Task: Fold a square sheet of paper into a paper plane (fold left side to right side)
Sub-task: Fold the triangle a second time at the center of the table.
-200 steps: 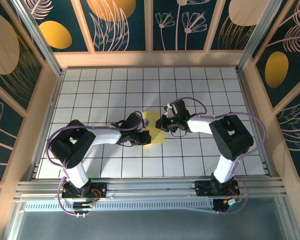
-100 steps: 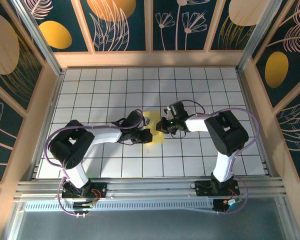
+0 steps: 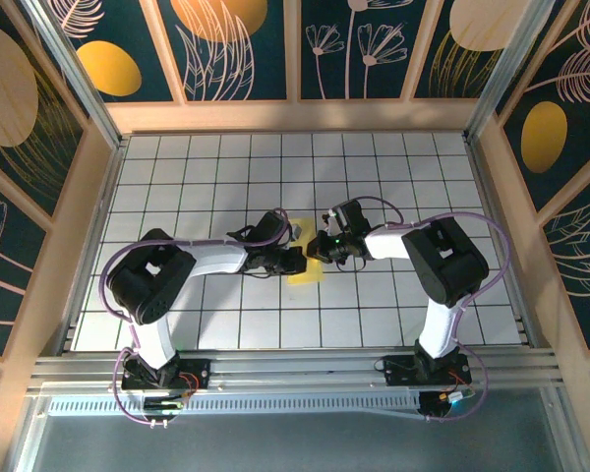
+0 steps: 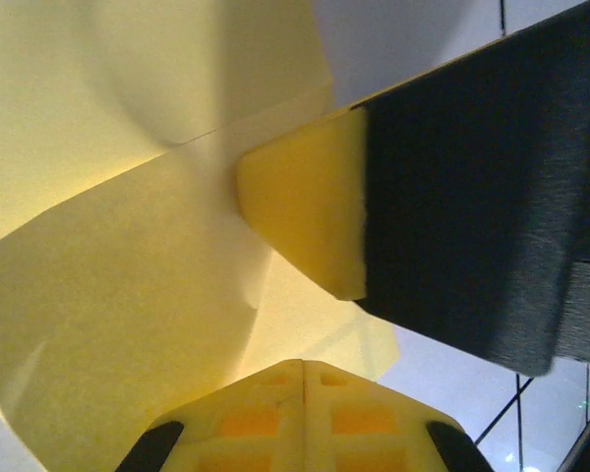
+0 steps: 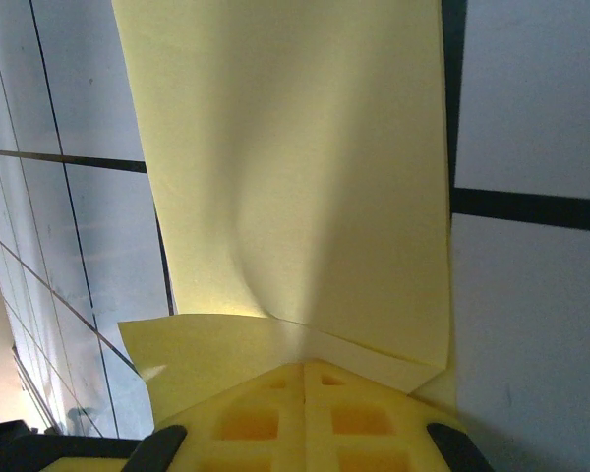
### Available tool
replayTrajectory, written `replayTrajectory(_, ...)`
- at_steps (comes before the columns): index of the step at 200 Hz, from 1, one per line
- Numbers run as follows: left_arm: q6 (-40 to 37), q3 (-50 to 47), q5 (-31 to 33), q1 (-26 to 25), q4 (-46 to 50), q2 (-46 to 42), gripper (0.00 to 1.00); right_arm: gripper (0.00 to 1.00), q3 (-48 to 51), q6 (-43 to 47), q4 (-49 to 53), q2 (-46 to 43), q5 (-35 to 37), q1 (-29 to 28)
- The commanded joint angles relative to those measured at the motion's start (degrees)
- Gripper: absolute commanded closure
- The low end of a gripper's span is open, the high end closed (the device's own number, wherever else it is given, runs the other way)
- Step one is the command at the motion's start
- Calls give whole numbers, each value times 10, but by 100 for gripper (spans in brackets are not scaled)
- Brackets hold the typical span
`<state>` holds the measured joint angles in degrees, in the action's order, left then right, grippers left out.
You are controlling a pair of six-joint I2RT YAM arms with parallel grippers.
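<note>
The left pincer [image 3: 293,261] and the right pincer [image 3: 321,246] both touch the square sheet of paper [image 3: 306,274]. Both are closed. The yellow paper lies creased in the middle of the white table [image 3: 177,177].

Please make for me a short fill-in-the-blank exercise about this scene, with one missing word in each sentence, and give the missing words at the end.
1. The sheet of paper on the table is ___ in colour.
2. In the top view, the sheet lies ___ the left hand and the right hand.
3. The table surface is a grid of ___ tiles with dark lines.

Missing words: yellow; between; white
</note>
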<state>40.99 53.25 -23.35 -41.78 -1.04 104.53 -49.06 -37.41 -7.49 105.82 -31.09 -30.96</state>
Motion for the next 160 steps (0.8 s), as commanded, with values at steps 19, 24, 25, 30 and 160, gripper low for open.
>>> replayTrajectory(19, -11, 9, 4, 1, 20, 18, 100, 100, 18, 15, 43, 29, 34, 0)
replayTrajectory(24, -12, 7, 3, 1, 20, 19, 100, 100, 18, 15, 44, 30, 34, 0)
replayTrajectory(25, -13, 7, 3, 1, 20, 19, 100, 100, 17, 15, 45, 29, 35, 0)
replayTrajectory(30, -13, 6, 2, 1, 21, 19, 100, 100, 17, 15, 45, 29, 36, 0)
replayTrajectory(160, -32, -39, 8, 1, 37, -7, 100, 100, 6, 30, 73, 40, 52, 2)
